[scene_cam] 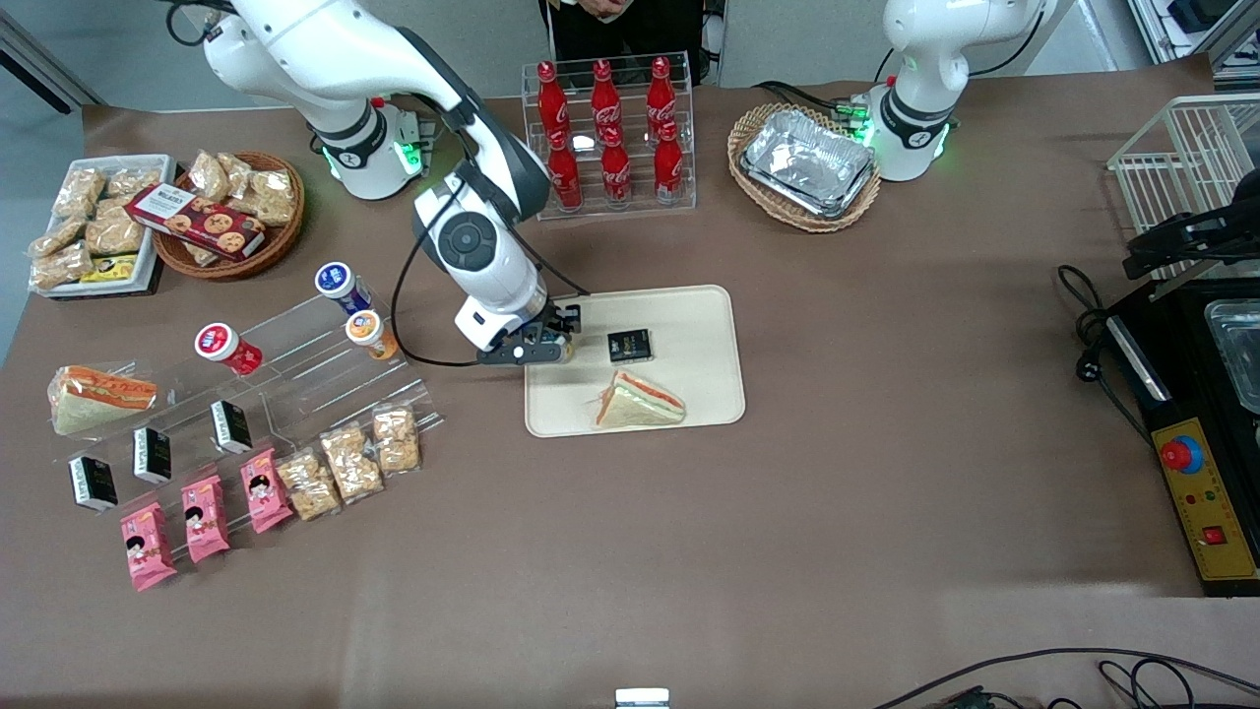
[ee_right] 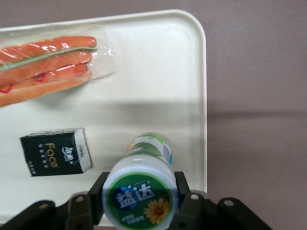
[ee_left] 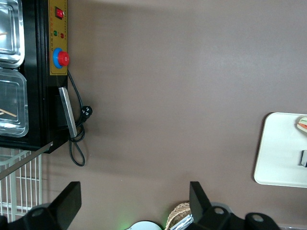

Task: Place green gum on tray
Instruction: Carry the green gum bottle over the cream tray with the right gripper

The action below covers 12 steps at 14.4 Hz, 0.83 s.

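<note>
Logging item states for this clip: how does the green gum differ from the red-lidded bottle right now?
The green gum is held in the gripper over the tray; the red-lidded bottle lies untouched on the clear display rack toward the working arm's end of the table. The green gum's white lid is ringed in green; the red-lidded bottle has a red lid and body. Both are small cylindrical bottles with round lids.

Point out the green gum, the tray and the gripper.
green gum (ee_right: pixel 139 199), right wrist view, on its lid.
tray (scene_cam: pixel 704 325), front view, on a bare part.
gripper (ee_right: pixel 139 206), right wrist view, midway between its fingertips, clamped on the bottle.
</note>
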Each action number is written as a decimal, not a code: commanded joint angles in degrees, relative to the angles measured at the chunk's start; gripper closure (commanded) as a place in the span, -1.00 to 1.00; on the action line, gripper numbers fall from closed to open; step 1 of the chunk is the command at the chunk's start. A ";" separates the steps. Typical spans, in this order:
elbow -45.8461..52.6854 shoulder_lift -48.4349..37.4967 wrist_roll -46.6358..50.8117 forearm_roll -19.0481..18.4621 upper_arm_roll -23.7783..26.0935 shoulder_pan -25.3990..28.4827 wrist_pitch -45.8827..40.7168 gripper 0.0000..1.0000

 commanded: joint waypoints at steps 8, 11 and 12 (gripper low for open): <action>-2.34 1.90 2.24 0.75 -0.52 1.06 5.49 -0.96; -2.34 -1.51 1.02 0.67 -1.31 -0.25 2.43 -0.98; -2.17 -3.53 -0.03 0.49 -1.57 -2.00 -0.81 -0.98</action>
